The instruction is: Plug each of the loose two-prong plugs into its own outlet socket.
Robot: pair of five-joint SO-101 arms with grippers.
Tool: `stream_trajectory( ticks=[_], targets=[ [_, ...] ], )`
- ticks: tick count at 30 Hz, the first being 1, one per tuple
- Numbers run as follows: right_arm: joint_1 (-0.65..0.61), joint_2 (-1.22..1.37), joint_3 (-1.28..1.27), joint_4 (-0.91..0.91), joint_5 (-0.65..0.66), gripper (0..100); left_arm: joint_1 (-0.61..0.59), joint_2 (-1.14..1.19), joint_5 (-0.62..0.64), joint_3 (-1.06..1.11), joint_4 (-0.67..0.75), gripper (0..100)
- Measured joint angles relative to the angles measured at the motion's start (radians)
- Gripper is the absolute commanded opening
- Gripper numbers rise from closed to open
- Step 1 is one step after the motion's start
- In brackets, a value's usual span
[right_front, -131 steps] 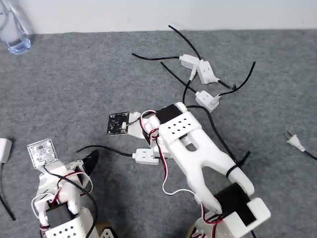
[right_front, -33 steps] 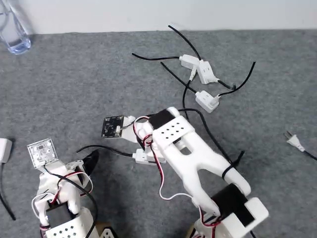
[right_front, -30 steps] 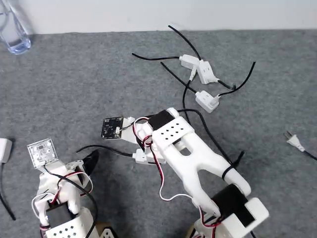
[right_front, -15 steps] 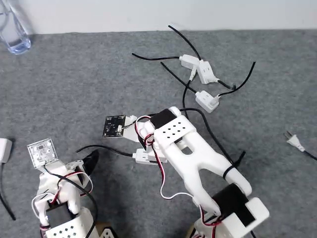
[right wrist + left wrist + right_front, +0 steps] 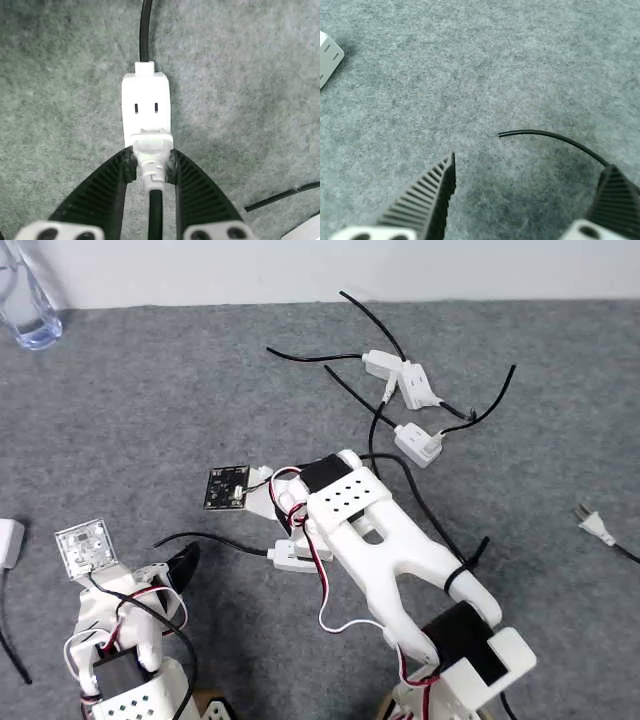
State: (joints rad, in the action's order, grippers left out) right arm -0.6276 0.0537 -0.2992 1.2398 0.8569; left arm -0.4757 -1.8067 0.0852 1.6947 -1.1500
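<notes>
Against the outlet socket (image 5: pixel 145 102), right fingers (image 5: pixel 112 181) clamped on plug (image 5: pixel 150 150)

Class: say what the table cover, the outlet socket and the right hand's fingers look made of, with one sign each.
Table cover: grey felt or short carpet, fuzzy, mottled. Outlet socket: white moulded plastic, smooth, faintly shiny. Fingers of the right hand: black plastic, matte, ribbed; possibly printed.

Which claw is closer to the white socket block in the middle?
Right: the right gripper holds a white plug against the white plastic socket block. The left gripper sits open near its black cord tip, apart.
</notes>
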Motion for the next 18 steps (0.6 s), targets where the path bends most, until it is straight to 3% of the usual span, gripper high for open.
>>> stream_trajectory(
  ticks=[18],
  targets=[
    [0.005, 0.006, 0.015, 0.080, -0.002, 0.8, 0.000, 0.000, -0.002, 0.000, 0.000, 42]
  ],
)
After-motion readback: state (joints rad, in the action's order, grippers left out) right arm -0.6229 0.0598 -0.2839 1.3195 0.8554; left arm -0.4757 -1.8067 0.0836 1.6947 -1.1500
